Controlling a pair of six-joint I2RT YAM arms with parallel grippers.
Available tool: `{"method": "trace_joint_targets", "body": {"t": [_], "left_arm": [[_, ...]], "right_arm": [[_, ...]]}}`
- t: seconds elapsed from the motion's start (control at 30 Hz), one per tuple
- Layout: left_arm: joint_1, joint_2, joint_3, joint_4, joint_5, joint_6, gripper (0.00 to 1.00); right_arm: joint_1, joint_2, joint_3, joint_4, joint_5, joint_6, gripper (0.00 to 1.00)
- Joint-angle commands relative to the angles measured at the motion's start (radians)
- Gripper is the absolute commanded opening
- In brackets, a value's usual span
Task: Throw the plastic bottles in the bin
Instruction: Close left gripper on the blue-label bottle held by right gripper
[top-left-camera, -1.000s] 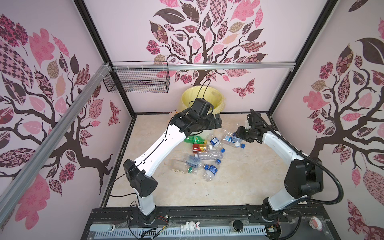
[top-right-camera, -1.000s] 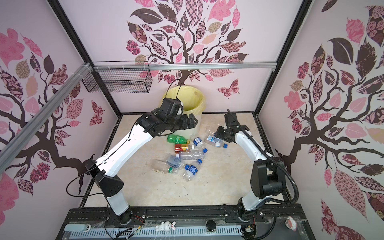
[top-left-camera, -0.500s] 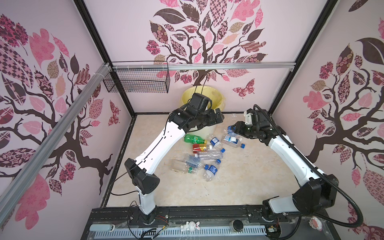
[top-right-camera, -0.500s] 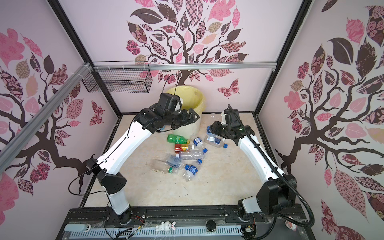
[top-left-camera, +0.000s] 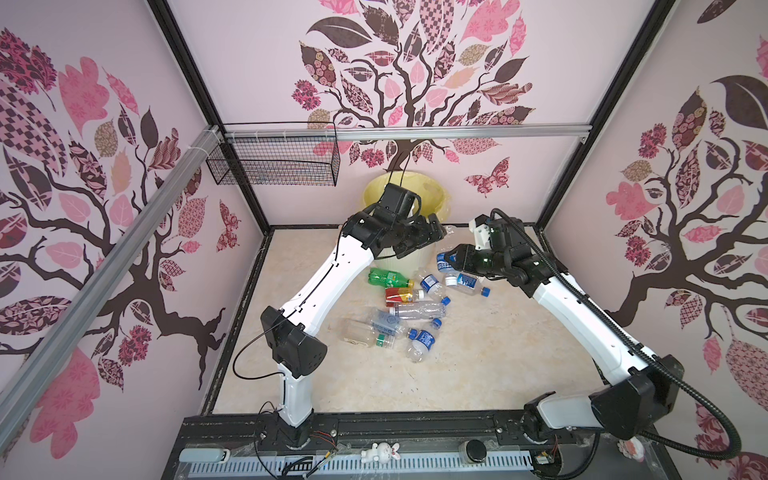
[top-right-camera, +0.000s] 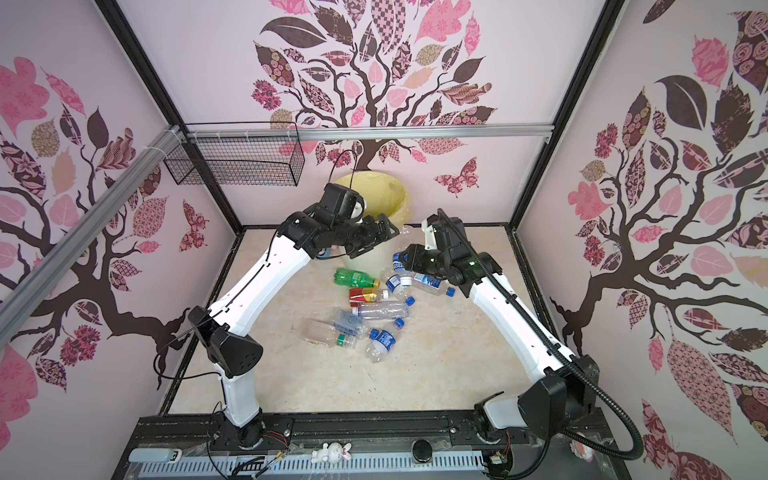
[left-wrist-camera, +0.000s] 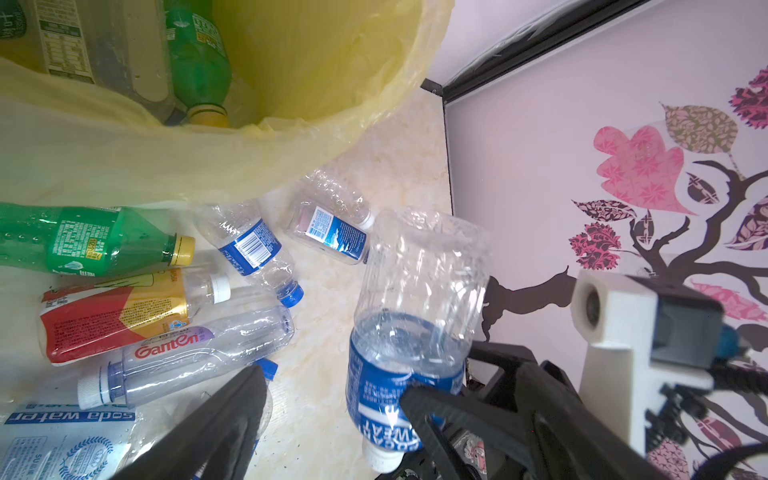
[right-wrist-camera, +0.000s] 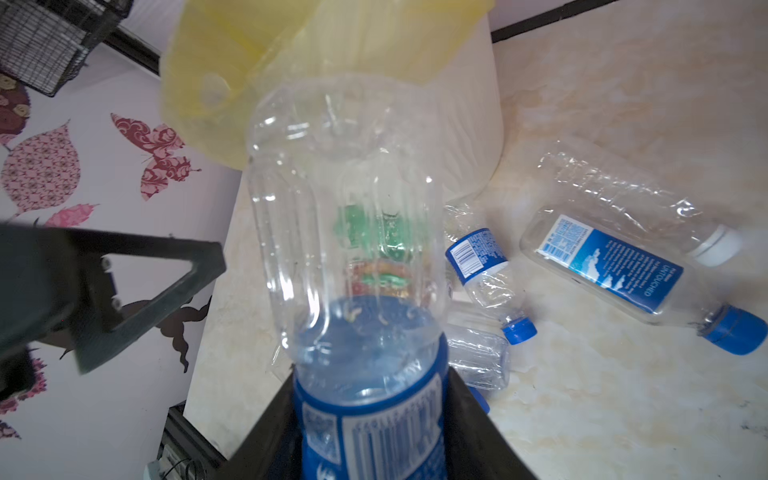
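Observation:
My right gripper (right-wrist-camera: 370, 384) is shut on a clear plastic bottle (right-wrist-camera: 345, 199) with a blue label. It holds the bottle off the floor, cap down, just right of the bin (top-left-camera: 430, 195) in both top views (top-right-camera: 398, 262). The bin is cream-white with a yellow bag (left-wrist-camera: 332, 62). Inside it lie a green bottle (left-wrist-camera: 199, 66) and a clear one. My left gripper (left-wrist-camera: 328, 392) stands open at the bin's front rim (top-left-camera: 432, 232), beside the held bottle (left-wrist-camera: 415, 299), gripping nothing. Several more bottles lie on the floor: a green one (top-left-camera: 386, 277), a red-labelled one (top-left-camera: 401, 296), and clear ones (top-left-camera: 417, 309).
A black wire mesh basket (top-left-camera: 274, 162) hangs on the back rail at the left. The pink patterned walls close in three sides. A small white rabbit figure (top-left-camera: 379, 453) sits on the front rail. Bare floor (top-left-camera: 498, 353) lies at the front right.
My right gripper has closed on the blue-labelled bottle, lifted it from the floor and carried it left toward the bin. The left gripper has shifted slightly back at the bin's rim and stays open.

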Motion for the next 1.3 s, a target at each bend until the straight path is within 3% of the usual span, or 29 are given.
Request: {"method": "trace_joint_targets", "body": {"t": [0.0, 1.0, 1.27], "left_arm": [[0.012, 0.01, 0.047, 0.034, 0.026, -0.019, 0.97], [0.011, 0.002, -0.071, 0.19, 0.138, -0.039, 0.84], [0.011, -0.003, -0.088, 0.222, 0.142, -0.048, 0.62]], "right_arm": [[0.022, -0.054, 0.02, 0.028, -0.015, -0.024, 0.39], [0.041, -0.071, -0.014, 0.124, -0.132, -0.046, 0.39], [0.042, -0.063, -0.003, 0.113, -0.132, -0.06, 0.42]]}}
